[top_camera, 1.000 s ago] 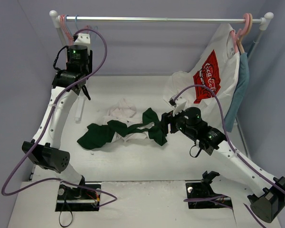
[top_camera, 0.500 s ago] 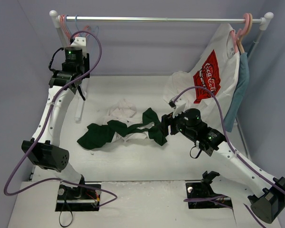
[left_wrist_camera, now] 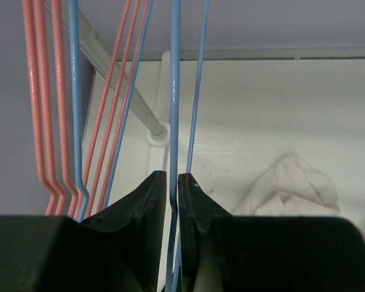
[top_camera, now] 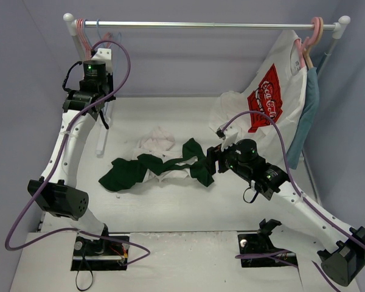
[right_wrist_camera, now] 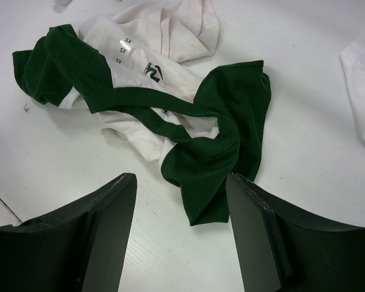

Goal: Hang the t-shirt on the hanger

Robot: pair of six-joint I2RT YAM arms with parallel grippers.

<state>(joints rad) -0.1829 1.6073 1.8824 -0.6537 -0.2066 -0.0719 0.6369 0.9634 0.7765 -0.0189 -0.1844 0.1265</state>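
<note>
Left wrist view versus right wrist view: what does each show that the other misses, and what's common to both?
Only the left wrist view: the left gripper shut on the hanger, a thin blue wire, with pink hangers to its left. Only the right wrist view: the right gripper open above the t-shirt, which lies crumpled and ungripped. Both: the white table and some crumpled white cloth.

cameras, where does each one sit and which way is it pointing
Top external: above and behind the robot, looking down the table toward the rail; left arm and right arm show.
Left wrist: up by the rail, looking along the left gripper, shut on the blue hanger.
Right wrist: looking down past the open right gripper at the green t-shirt.
Shared: top external and right wrist both show it.
</note>
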